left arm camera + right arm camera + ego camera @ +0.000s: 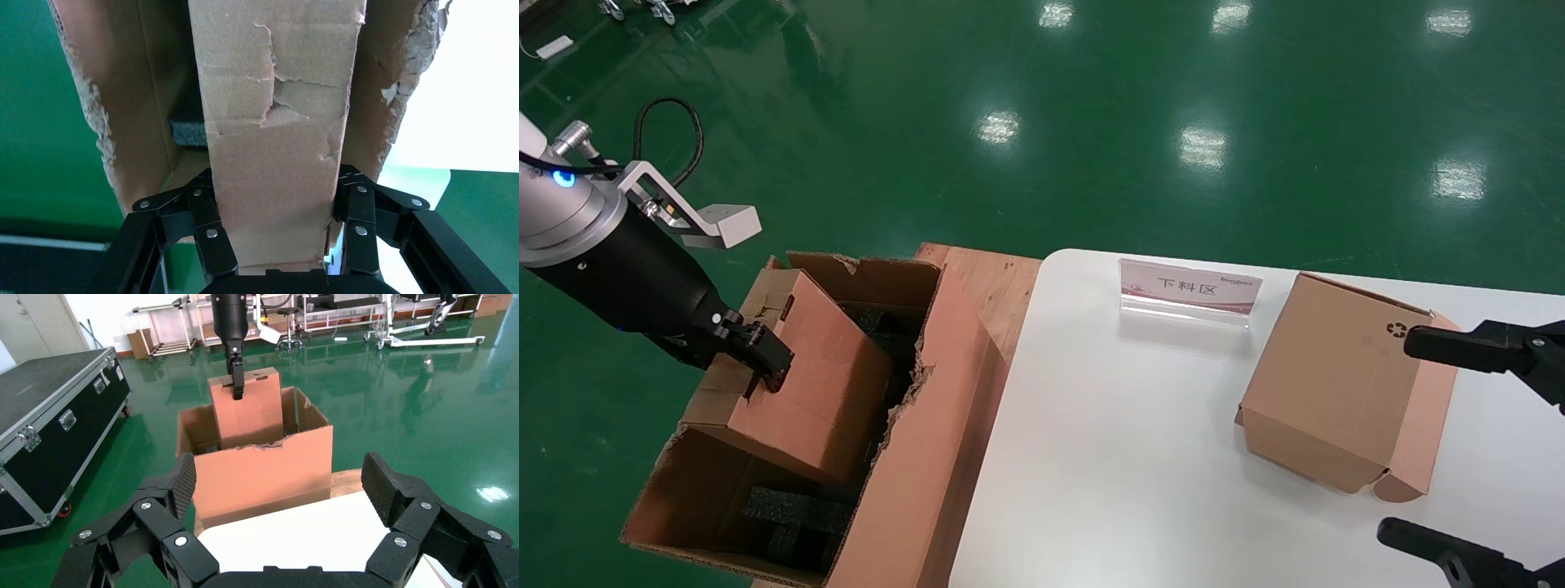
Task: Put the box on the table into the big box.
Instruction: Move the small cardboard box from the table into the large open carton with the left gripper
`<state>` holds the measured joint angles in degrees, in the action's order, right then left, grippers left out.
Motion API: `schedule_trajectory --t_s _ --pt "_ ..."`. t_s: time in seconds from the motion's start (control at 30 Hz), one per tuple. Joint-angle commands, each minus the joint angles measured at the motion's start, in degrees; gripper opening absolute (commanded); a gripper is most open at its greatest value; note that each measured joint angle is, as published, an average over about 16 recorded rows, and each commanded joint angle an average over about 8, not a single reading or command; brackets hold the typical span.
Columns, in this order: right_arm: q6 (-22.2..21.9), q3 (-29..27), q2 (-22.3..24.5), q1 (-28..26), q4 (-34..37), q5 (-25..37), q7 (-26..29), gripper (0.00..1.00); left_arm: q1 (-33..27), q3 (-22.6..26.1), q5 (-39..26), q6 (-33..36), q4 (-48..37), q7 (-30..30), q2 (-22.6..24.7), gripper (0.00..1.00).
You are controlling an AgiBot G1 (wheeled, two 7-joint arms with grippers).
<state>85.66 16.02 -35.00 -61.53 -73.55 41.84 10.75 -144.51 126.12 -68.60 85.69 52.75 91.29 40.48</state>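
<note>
The plain brown box (821, 384) sits tilted inside the big box (928, 457), its upper part rising above the torn rim. My left gripper (764, 359) is shut on the box's upper edge. In the left wrist view the box (275, 122) fills the space between the fingers of my left gripper (275, 196), with the big box's walls (122, 92) on both sides. The right wrist view shows the box (251, 410), the left gripper (237, 386) and the big box (263, 471) from across the table (306, 533). My right gripper (1430, 441) (281, 478) stands open and empty over the table's (1107, 457) right side.
A cardboard box with a recycling symbol (1336, 384) stands on the table near the right gripper's fingers. A pink sign (1189, 286) stands at the table's back. Black foam blocks (797, 514) lie in the big box, which rests on a wooden pallet (993, 286). A black case (55, 410) stands on the floor.
</note>
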Motion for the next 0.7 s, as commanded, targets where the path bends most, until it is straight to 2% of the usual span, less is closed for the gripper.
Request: schedule_trajectory --t_s 0.03,0.33,0.7 --pt "0.00 0.00 0.00 0.00 0.00 0.00 0.00 1.00 0.47 -0.31 -0.02 -0.82 -0.31 -1.74 -0.85 0.00" --pt "0.00 0.00 0.00 0.00 0.00 0.00 0.00 1.00 2.14 -0.66 -0.40 -2.73 -0.76 -5.75 -2.58 0.00" --pt "0.00 0.00 0.00 0.00 0.00 0.00 0.00 1.00 3.81 -0.33 -0.81 -3.51 -1.21 -7.41 -3.66 0.00"
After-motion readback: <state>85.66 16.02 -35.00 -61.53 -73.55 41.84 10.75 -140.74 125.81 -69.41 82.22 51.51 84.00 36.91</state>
